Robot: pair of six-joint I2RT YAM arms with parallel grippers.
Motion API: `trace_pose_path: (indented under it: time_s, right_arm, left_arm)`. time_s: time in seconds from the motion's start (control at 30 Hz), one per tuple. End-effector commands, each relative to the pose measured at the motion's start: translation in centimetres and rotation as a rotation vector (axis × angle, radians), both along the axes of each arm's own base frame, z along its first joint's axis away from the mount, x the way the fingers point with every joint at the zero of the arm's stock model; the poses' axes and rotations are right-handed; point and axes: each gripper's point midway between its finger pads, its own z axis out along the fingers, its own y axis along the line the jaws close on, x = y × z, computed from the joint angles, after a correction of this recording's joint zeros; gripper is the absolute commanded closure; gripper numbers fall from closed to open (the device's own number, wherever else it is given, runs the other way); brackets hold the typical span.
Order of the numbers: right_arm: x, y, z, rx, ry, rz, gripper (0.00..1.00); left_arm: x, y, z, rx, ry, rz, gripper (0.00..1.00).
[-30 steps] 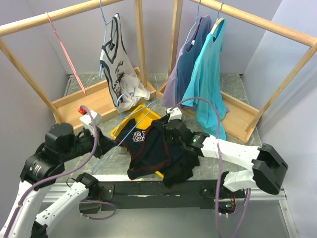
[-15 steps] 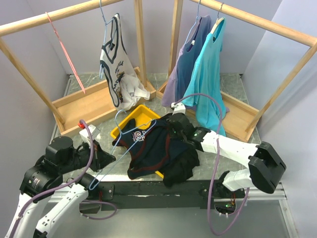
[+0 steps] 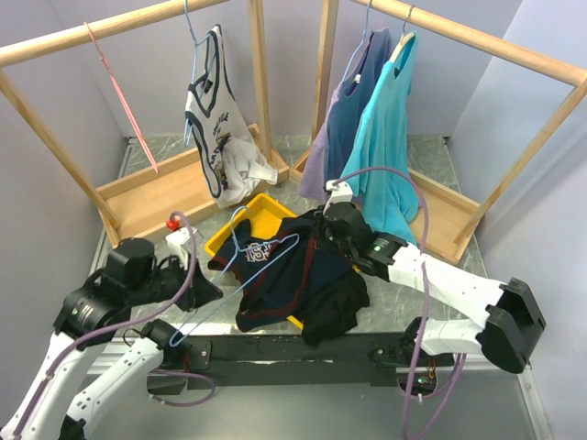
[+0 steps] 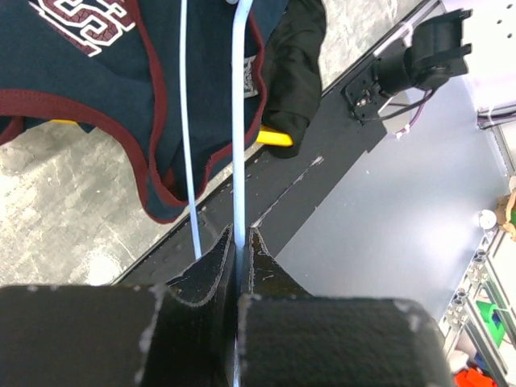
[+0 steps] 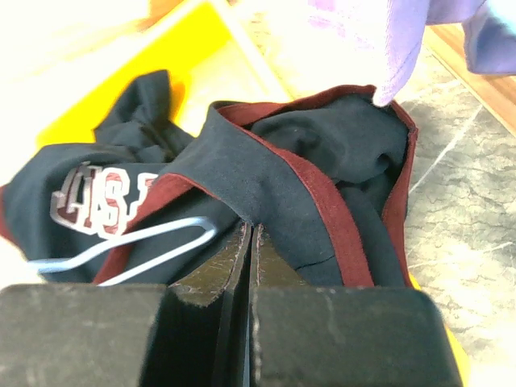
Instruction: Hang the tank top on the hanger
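The navy tank top (image 3: 280,275) with maroon trim lies crumpled over the yellow bin's front edge. My right gripper (image 3: 321,231) is shut on a fold of its fabric beside the maroon trim (image 5: 322,201), its jaws (image 5: 251,230) pressed together. The light-blue hanger (image 3: 240,278) lies slanted across the top's lettered chest. My left gripper (image 3: 207,293) is shut on one of its wires; in the left wrist view the wire (image 4: 238,121) runs straight out of the closed jaws (image 4: 239,238) over the tank top (image 4: 97,72). A corner of the hanger (image 5: 137,238) shows by the right fingers.
A yellow bin (image 3: 229,234) sits under the clothes, with a black garment (image 3: 335,312) spilling toward the table's front edge. Two wooden racks stand behind: a white tank top (image 3: 215,119) and pink hanger (image 3: 124,92) on the left, purple (image 3: 344,119) and teal shirts (image 3: 385,137) on the right.
My right gripper has closed on the tank top's fabric and drawn back slightly. The left arm has lowered the hanger over the top's chest.
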Motion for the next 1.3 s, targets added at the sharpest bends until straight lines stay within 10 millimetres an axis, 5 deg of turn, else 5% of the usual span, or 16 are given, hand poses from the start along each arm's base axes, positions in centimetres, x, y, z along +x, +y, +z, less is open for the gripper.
trace_pose_path:
  time_s: [0.0, 0.3, 0.67, 0.83, 1.27]
  right_arm:
    - [-0.5, 0.2, 4.2, 0.091, -0.05, 0.015, 0.98]
    - [-2.8, 0.0, 6.2, 0.137, -0.062, 0.06, 0.99]
    - [-3.7, -1.5, 6.6, 0.117, -0.068, 0.042, 0.98]
    - [-4.1, -2.6, 6.1, 0.099, -0.062, 0.021, 0.98]
    - [-5.3, -4.4, 5.4, 0.096, -0.07, 0.001, 0.89]
  left_arm:
    - [1.5, -1.2, 1.7, -0.022, -0.078, -0.049, 0.99]
    - [5.1, -5.1, 2.1, -0.124, -0.107, -0.106, 0.99]
    - [6.6, -14.7, -1.0, -0.103, -0.196, -0.097, 0.99]
    - [9.0, -16.1, -0.7, -0.128, -0.309, -0.006, 0.99]
    - [10.3, -18.1, -1.3, -0.182, -0.382, -0.05, 0.99]
